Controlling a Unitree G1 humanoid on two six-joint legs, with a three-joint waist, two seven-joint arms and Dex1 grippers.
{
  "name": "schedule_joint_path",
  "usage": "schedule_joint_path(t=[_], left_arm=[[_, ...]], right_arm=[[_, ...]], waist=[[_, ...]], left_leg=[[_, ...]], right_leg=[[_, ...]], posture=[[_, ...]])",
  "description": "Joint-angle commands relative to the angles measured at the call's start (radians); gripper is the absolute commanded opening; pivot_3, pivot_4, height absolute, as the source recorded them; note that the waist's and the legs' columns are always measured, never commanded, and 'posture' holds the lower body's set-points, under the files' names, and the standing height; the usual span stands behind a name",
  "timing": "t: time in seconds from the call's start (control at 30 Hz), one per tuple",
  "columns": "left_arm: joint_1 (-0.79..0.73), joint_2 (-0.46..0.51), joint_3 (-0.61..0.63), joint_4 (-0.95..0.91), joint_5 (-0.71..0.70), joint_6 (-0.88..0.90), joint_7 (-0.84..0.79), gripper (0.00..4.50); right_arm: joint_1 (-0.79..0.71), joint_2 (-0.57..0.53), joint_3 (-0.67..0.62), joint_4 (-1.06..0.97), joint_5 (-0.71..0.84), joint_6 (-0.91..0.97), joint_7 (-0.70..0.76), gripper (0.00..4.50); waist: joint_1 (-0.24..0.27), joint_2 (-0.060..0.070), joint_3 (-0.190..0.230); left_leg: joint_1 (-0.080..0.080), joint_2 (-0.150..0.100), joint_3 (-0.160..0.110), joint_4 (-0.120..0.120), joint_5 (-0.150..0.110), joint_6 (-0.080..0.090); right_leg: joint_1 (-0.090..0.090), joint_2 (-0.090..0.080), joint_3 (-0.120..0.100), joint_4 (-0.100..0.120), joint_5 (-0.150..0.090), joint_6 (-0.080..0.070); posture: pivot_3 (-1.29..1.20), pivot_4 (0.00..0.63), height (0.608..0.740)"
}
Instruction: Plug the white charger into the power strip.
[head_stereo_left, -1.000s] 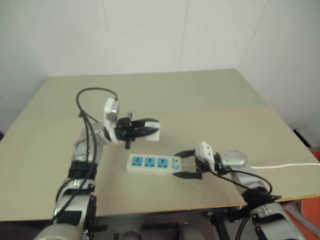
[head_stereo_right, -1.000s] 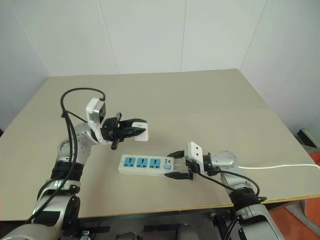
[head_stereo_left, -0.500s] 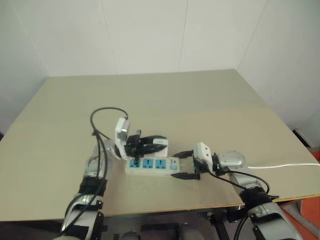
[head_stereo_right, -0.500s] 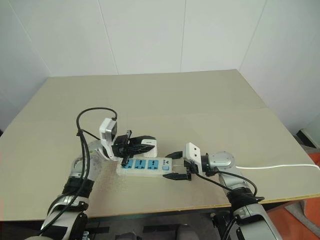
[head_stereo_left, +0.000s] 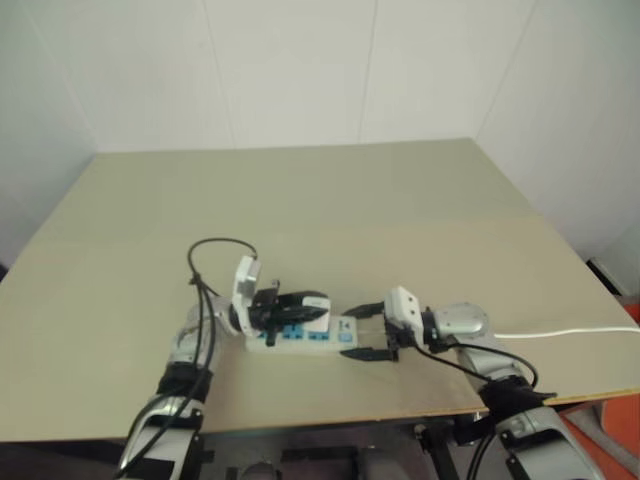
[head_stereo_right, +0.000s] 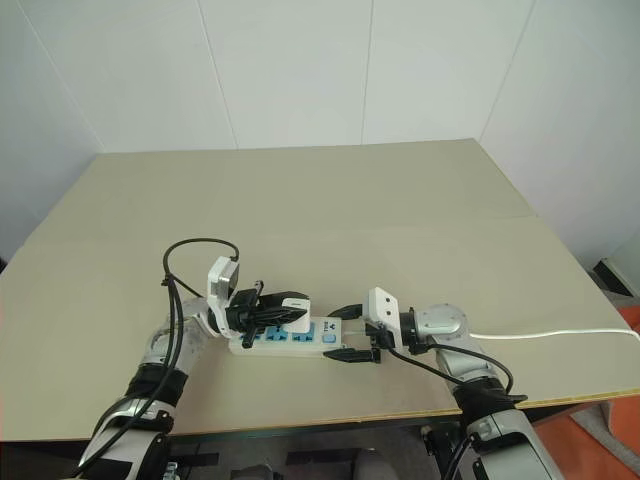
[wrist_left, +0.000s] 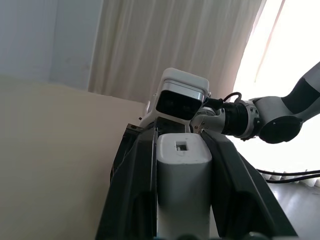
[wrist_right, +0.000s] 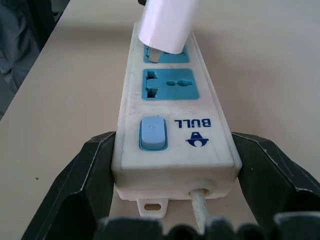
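L gripper (head_stereo_right: 292, 313) clamped on white charger (head_stereo_right: 290, 312), prongs at middle socket of power strip (wrist_right: 172, 130), not seated | R gripper (head_stereo_right: 344, 333) braces strip's right end, near bench (head_stereo_right: 420, 200) edge | left: push home

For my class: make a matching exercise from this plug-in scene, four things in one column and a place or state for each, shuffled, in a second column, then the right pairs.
Things
1. white charger
2. power strip
3. left tool
4. switch

Places or states
A. braced at its cord end between two black fingers
B. blue, beside the end where the cord leaves
C. tilted over a blue socket, a prong at the slot
D. shut on the white block

Pairs: 1-C, 2-A, 3-D, 4-B
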Motion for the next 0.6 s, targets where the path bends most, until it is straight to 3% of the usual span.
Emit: schedule_joint_path(t=[0.03,0.6], left_arm=[[-0.011,-0.006,-0.003,0.004,0.003,-0.026,-0.002,1.02],[-0.018,-0.026,-0.03,0.097,0.056,-0.098,0.001,1.02]], right_arm=[[0.023,0.007,0.052,-0.014,-0.035,0.018,0.013,3.38],[0.027,0.019,0.055,-0.021,-0.043,0.02,-0.001,3.38]], waist=[[0.0,0.0,0.0],[0.0,0.0,0.0]], left_leg=[[0.0,0.0,0.0,0.0,0.0,0.0],[0.001,0.0,0.0,0.0,0.0,0.0]], right_leg=[[0.0,0.0,0.0,0.0,0.0,0.0],[0.001,0.0,0.0,0.0,0.0,0.0]], posture=[[0.0,0.15,0.74],[0.0,0.15,0.74]])
